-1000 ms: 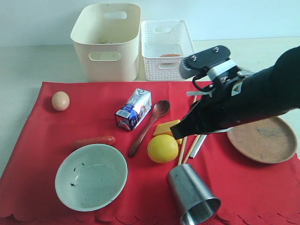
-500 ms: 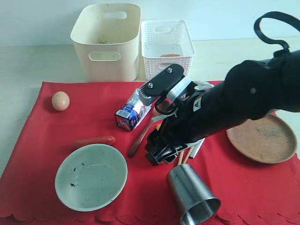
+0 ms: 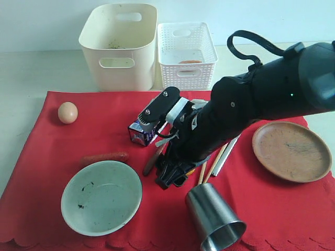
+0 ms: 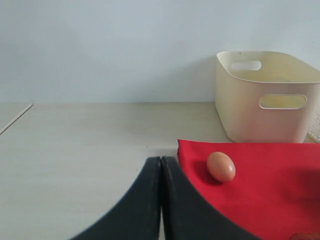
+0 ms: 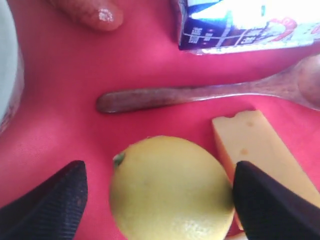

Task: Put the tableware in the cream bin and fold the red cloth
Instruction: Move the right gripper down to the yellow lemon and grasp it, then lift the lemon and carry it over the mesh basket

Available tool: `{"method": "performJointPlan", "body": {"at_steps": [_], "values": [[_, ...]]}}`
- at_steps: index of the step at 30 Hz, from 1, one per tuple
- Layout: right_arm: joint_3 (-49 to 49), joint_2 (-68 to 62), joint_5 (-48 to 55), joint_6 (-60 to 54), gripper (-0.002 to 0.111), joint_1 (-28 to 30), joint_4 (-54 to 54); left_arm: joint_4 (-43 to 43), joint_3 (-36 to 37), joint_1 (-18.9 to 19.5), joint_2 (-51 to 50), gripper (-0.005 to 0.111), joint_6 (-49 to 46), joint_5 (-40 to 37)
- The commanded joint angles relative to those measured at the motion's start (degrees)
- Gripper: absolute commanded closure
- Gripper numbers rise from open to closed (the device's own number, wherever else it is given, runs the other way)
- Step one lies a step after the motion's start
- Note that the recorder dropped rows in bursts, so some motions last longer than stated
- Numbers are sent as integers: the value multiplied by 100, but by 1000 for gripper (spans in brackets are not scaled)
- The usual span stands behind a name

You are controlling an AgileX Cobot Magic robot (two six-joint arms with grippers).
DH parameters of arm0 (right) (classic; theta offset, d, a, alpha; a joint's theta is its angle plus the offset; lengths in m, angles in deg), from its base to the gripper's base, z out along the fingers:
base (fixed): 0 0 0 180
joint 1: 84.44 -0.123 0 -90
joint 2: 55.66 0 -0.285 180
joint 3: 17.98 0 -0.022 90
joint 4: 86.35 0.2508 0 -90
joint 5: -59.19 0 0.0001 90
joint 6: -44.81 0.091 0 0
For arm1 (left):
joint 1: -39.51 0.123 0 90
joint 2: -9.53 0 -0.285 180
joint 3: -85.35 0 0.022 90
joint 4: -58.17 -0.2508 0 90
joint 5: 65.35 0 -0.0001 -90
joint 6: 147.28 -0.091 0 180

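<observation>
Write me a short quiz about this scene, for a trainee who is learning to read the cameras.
1. True or false: the left tool is shut.
2. What lies between the fingers of the open right tool? A) egg B) lemon C) sausage
3. Fill in: the cup lies on its ___ on the red cloth.
Key: 1 true; 2 B; 3 side.

pale wall [image 4: 100, 45], beige tabletop [image 4: 90, 140]
</observation>
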Motion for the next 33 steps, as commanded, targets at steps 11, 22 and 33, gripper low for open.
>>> {"method": "performJointPlan", "body": {"at_steps": [11, 22, 33], "values": [[-50, -179, 254, -10, 45, -10, -51, 0, 17, 19, 31, 104, 37, 13], [-50, -179, -215, 1, 52, -10, 192, 0, 17, 19, 31, 104, 37, 13], [-50, -179, -653, -18, 40, -10, 268, 0, 17, 19, 31, 104, 37, 13]]}}
